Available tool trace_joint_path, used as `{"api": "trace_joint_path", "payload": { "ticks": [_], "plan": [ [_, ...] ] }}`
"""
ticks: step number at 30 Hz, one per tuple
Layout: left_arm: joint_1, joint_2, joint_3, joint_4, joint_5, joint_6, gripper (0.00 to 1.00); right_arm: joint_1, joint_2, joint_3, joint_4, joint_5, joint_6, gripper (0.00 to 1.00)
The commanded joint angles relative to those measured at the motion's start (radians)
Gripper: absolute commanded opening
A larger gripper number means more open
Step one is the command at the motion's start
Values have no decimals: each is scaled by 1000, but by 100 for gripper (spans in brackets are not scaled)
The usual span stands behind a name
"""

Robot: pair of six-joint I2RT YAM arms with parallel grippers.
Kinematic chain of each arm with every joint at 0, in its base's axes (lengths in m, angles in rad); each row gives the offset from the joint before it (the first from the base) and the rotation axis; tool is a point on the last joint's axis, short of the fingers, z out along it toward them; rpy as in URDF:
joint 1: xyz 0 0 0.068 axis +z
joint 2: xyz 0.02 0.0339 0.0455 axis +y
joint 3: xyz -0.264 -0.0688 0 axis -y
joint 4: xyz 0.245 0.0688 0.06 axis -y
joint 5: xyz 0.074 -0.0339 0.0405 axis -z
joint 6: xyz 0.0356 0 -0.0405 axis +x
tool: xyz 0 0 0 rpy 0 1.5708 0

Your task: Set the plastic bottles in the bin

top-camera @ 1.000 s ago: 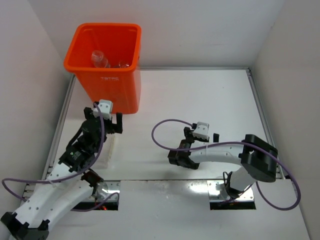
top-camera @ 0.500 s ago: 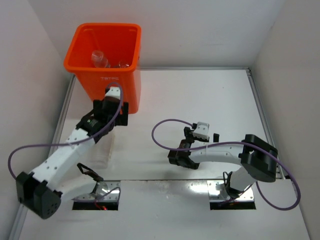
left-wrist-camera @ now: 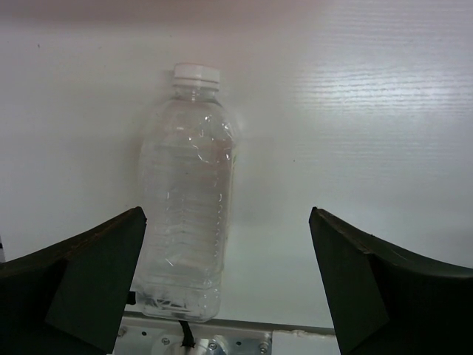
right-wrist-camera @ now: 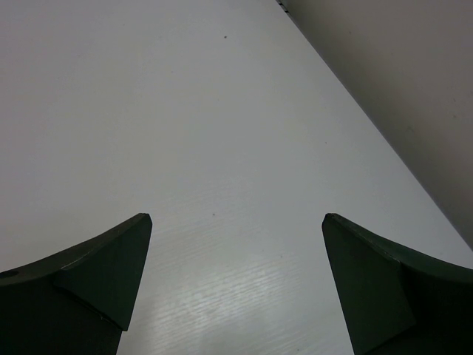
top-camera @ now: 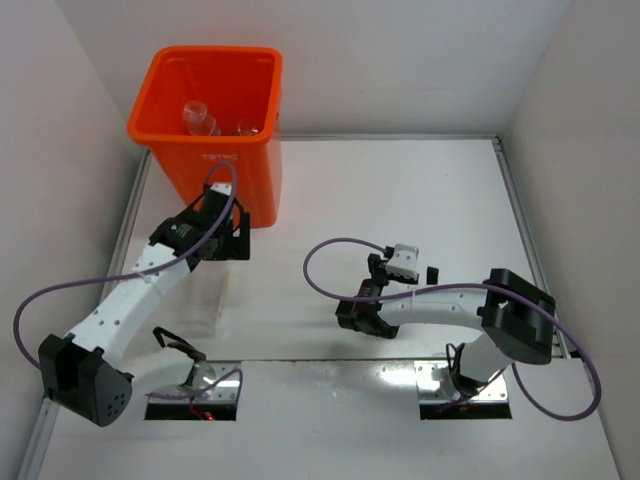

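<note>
One clear plain plastic bottle (left-wrist-camera: 185, 222) with a white cap lies on the white table, faint in the top view (top-camera: 212, 300). My left gripper (left-wrist-camera: 228, 214) is open and empty above it. The bottle sits towards the left finger, cap pointing away. In the top view the left gripper (top-camera: 224, 240) hangs just in front of the orange bin (top-camera: 168, 110), which holds clear bottles (top-camera: 200, 118). My right gripper (top-camera: 404, 270) is open and empty over bare table at mid-right, as the right wrist view (right-wrist-camera: 236, 222) also shows.
The bin stands in the far left corner against the left wall. A metal strip (top-camera: 330, 372) with screws runs along the table's near edge, just in front of the bottle's base (left-wrist-camera: 222, 342). A purple cable (top-camera: 325, 262) loops beside the right arm. White walls close in three sides.
My left arm has stretched out. Its gripper came down over the lying bottle. The right arm has not moved.
</note>
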Motion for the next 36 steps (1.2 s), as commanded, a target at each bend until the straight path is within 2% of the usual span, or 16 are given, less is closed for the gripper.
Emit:
{"api": "trace_joint_path", "payload": {
  "ticks": [1, 9, 14, 16, 18, 22, 29, 36],
  "plan": [
    [21, 42, 8, -22, 16, -25, 100, 0, 1, 7, -69, 22, 65, 100],
    [133, 107, -2, -22, -8, -97, 100, 9, 10, 7, -69, 22, 65, 100],
    [217, 176, -34, -1, 85, -125, 100, 9, -1, 7, -69, 22, 65, 100],
    [228, 186, -34, -13, 72, -137, 100, 9, -10, -2, -69, 22, 74, 100],
    [228, 174, -34, -13, 61, -137, 100, 9, -21, -11, -69, 22, 74, 100],
    [300, 174, -67, 9, 139, -147, 100, 0, -21, -11, -69, 22, 83, 100],
    [355, 193, -135, 61, 208, -165, 100, 0, -30, -11, -69, 22, 83, 100],
    [355, 202, -144, 70, 256, -165, 100, 0, -30, -11, -69, 22, 83, 100]
  ]
}}
